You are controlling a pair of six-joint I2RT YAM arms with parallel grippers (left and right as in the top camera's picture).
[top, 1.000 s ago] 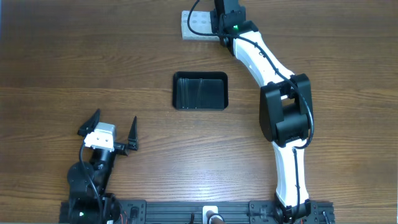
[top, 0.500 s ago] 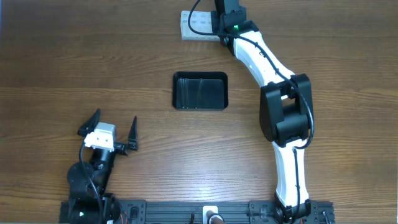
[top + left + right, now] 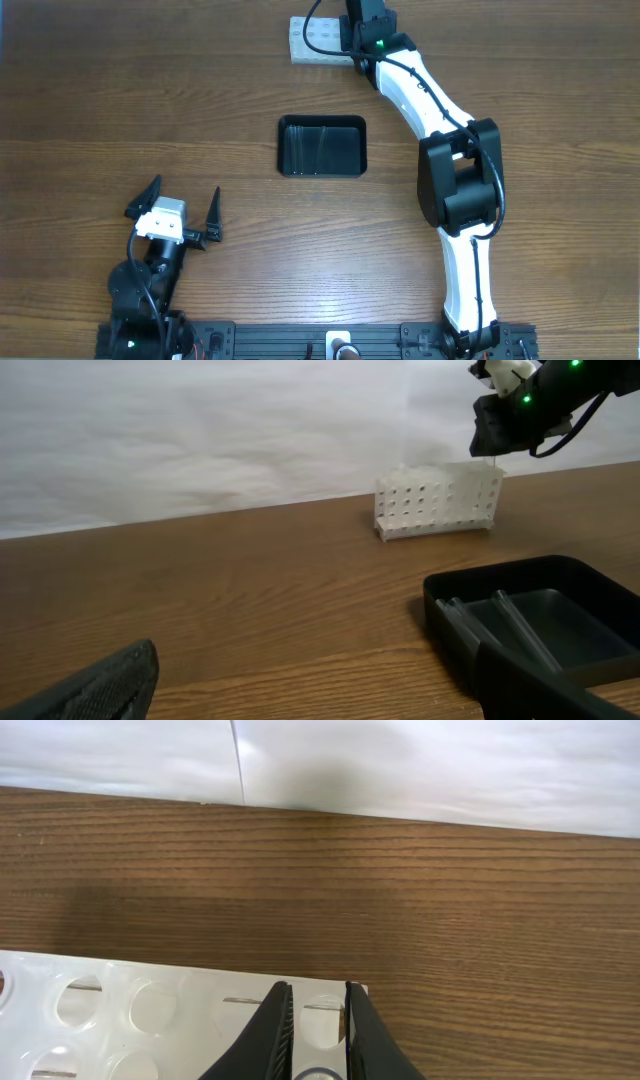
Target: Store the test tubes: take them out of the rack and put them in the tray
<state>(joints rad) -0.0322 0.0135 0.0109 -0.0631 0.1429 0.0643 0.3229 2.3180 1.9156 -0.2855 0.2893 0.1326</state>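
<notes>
Standing rack (image 3: 318, 40): white, upright, with rows of round holes, at the far edge of the table (image 3: 150, 90) and well apart from the tray (image 3: 322, 147)
Test tube (image 3: 318, 1074): clear, seen as a round rim at the rack's corner, right between the fingers of the right gripper (image 3: 317, 990)
Right gripper: over that corner of the rack, pointing down, its two fingers drawn in close on either side of the tube's rim (a grip, as far as the wrist view lets one judge)
Tray: black, shallow, near the middle of the table, between the rack and the arms' bases
Stored tubes (image 3: 505, 622): clear, lying flat along the tray's floor
Left gripper (image 3: 183, 203): low near its own base at the table's near left, well apart from tray and rack, fingers spread wide
Table: brown wood grain, with a white backdrop (image 3: 200, 430) rising behind its far edge
</notes>
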